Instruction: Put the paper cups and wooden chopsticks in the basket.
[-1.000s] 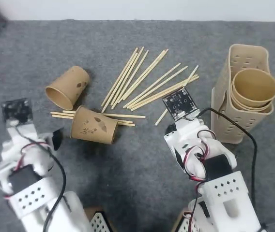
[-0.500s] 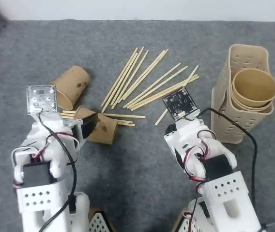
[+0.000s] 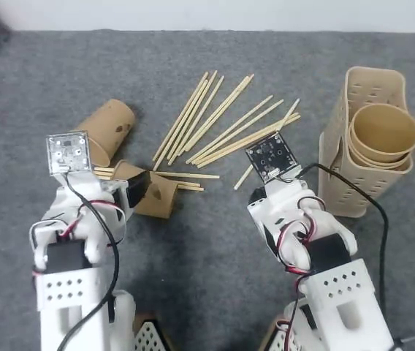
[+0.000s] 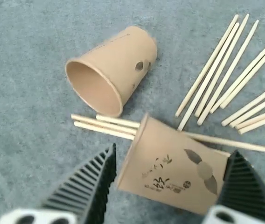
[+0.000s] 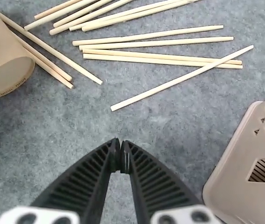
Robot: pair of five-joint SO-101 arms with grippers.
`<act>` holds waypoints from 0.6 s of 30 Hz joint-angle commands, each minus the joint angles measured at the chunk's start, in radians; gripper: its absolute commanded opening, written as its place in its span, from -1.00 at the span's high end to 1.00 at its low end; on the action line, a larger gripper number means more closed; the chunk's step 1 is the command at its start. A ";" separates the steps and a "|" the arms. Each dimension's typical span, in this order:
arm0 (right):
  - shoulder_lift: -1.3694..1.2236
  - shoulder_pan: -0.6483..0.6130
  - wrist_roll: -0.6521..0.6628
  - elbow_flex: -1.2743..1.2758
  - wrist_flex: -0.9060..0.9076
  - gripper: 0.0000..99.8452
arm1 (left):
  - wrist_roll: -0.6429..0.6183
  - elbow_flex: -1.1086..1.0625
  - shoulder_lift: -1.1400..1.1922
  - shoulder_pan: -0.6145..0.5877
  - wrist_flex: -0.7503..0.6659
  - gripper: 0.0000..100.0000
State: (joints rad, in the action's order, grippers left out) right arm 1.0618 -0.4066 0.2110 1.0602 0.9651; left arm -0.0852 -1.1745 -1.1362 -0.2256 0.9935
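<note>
Two paper cups lie on their sides on the grey carpet: a farther one [image 3: 109,126] [image 4: 111,67] and a nearer one [image 3: 155,196] [image 4: 174,175] resting across a few chopsticks [image 4: 102,127]. My left gripper [image 4: 173,151] is open, with its fingers on either side of the nearer cup and not closed on it. Several wooden chopsticks [image 3: 222,121] [image 5: 160,51] fan out across the middle. My right gripper [image 5: 120,143] is shut with nothing in it, above bare carpet just short of a single chopstick [image 5: 181,78]. The tan basket [image 3: 364,88] [image 5: 244,168] at the right holds stacked cups [image 3: 383,131].
The right arm [image 3: 302,234] stands between the chopsticks and the basket, with a black cable [image 3: 372,197] looping beside it. Bare carpet lies in front of both arms and behind the chopsticks.
My left arm has swung in from the left edge to the nearer cup and now has its open fingers around it. The right arm and the objects have not moved.
</note>
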 commanded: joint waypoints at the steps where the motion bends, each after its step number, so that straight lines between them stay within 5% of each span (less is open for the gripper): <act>1: 0.024 -0.004 -0.012 -0.003 -0.019 0.98 | -0.048 0.073 0.163 -0.012 -0.038 0.30; 11: 0.024 -0.004 -0.006 0.015 -0.028 0.98 | -0.071 0.329 0.585 -0.037 0.058 0.29; 18: 0.024 -0.004 -0.006 0.015 -0.028 0.98 | -0.068 0.337 0.597 0.120 0.114 0.29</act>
State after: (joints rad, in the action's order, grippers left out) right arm 1.0618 -0.4066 0.2110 1.0833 0.9620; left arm -0.1465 -0.8753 -0.5470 -0.1826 1.0963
